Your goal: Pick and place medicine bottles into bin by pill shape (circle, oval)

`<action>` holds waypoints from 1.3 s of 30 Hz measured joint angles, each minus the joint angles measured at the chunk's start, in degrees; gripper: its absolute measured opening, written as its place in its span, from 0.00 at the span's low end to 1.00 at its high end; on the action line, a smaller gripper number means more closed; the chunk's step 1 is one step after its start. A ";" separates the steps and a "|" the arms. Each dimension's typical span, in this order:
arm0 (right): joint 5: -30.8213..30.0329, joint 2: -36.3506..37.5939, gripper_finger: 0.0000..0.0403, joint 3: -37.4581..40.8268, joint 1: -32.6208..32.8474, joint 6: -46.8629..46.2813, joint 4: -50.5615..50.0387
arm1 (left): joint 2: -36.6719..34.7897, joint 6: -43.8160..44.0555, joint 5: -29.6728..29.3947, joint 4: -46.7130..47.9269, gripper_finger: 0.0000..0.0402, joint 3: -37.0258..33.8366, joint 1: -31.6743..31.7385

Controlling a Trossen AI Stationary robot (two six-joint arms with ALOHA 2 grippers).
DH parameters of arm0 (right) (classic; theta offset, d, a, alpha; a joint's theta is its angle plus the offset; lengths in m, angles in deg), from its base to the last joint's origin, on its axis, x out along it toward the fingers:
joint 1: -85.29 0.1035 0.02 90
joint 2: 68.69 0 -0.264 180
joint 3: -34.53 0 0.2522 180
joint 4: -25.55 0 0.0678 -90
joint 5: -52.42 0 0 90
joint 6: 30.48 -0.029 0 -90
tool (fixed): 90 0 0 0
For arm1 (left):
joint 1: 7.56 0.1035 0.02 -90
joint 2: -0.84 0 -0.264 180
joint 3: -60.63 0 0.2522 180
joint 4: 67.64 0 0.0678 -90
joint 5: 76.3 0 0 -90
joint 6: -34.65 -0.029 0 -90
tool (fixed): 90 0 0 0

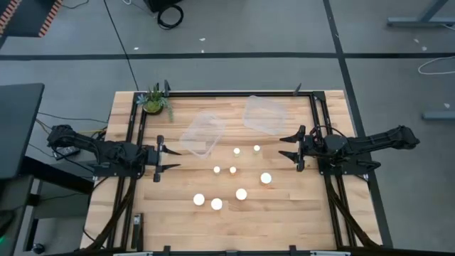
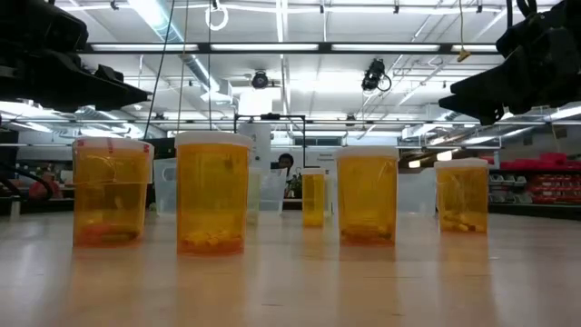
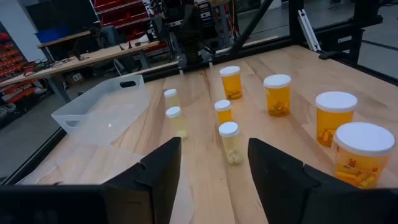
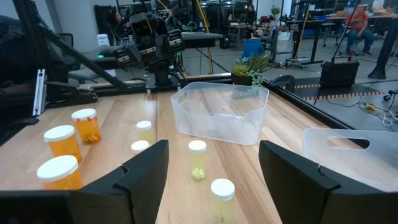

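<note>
Jaws part open, both grippers: left (image 1: 173, 158), right (image 1: 284, 146) | bottles (image 1: 241, 193) standing between them

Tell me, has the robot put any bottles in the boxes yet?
Not yet. Both clear bins look empty, and all eight medicine bottles stand on the table. Nothing is in hand: the left gripper and right gripper hover open at the sides. All the sorting is left.

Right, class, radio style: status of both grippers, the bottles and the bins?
Left gripper open, right gripper open, both empty at table sides. Eight medicine bottles standing mid-table. Both bins empty. Nothing blocking.
</note>
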State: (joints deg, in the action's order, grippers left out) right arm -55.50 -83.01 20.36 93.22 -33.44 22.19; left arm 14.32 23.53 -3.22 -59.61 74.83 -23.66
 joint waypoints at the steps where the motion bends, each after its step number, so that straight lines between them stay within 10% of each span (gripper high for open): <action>1: 0.00 0.00 0.64 0.01 -0.02 0.00 -0.01 | 0.01 -0.02 0.01 -0.01 0.48 0.01 0.02; 34: 0.01 -0.01 0.64 0.01 0.00 0.02 -0.01 | 0.00 0.60 0.02 -0.40 0.48 -0.01 0.00; 39: 0.00 0.00 0.64 0.00 -0.02 0.02 -0.01 | 0.01 24.02 1.29 -1.36 0.50 -0.01 0.00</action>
State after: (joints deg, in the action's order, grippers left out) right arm -55.50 -83.01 20.36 93.20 -33.42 22.18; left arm 14.33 47.55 -1.93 -60.97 74.82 -23.66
